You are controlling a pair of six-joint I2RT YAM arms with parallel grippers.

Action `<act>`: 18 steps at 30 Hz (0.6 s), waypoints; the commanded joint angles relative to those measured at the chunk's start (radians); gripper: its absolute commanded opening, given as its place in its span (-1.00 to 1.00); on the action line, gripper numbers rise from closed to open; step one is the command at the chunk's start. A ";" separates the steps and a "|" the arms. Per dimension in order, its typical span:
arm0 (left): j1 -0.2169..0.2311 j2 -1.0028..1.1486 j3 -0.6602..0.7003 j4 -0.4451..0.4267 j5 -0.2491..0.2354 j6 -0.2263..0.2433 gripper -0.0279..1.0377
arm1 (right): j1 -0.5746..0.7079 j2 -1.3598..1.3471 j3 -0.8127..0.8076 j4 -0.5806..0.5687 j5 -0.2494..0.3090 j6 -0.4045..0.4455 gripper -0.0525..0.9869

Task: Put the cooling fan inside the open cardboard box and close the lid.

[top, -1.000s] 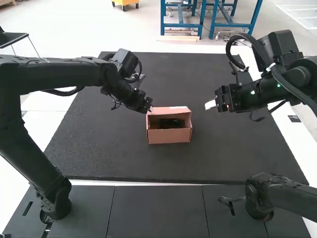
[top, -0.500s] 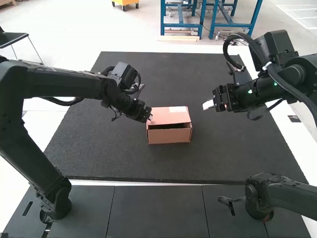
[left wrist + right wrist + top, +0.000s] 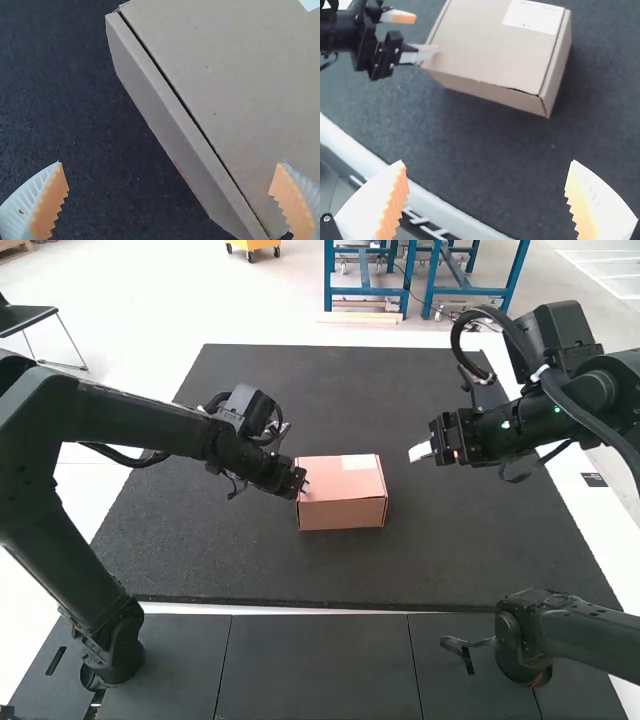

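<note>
Left end effector (image 3: pixel 298 480) beside closed brown cardboard box (image 3: pixel 341 495), white label (image 3: pixel 355 462) atop

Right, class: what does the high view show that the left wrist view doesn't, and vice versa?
High view: the right claw, open, off to the right of the cardboard box. Left wrist view: the seam where lid meets side wall, and orange toothed pads. Both: the box closed on the black mat, the open left claw at its left end.
</note>
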 commanded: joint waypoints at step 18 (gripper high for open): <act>0.049 -0.291 0.134 -0.281 -0.035 -0.010 0.86 | 0.008 0.008 0.025 0.062 -0.014 0.009 0.46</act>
